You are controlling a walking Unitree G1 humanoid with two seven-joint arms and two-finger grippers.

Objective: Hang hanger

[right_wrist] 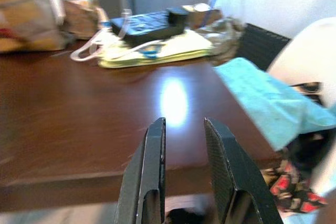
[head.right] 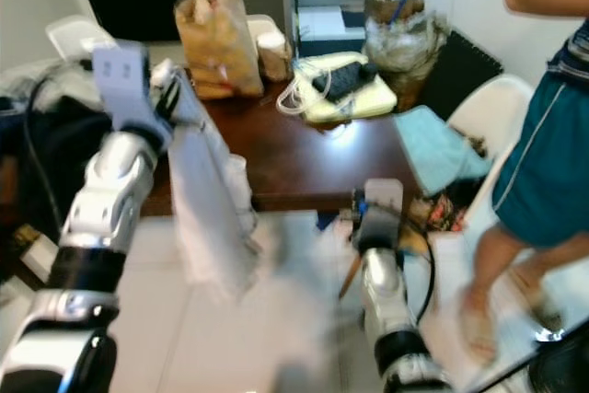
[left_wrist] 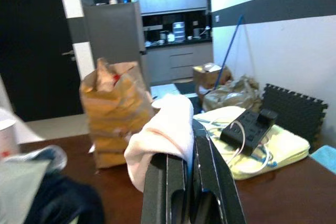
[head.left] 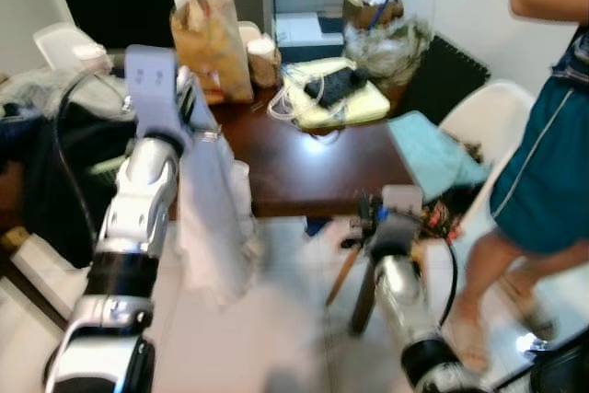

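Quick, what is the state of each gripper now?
Left gripper: shut on the white cloth, held up over the table.
Right gripper: open, holding nothing, low at the table edge.

A lived-in home — dark wooden dining table [head.left: 304,167], white chair [head.left: 488,112], kitchen cabinets [left_wrist: 173,56] behind.

Both eye views look forward and down from the head over the brown table [head.left: 304,167], sharing nearly one scene. Each wrist view looks low along its black fingers [right_wrist: 152,182], close across that tabletop toward the yellow cloth [left_wrist: 262,150].
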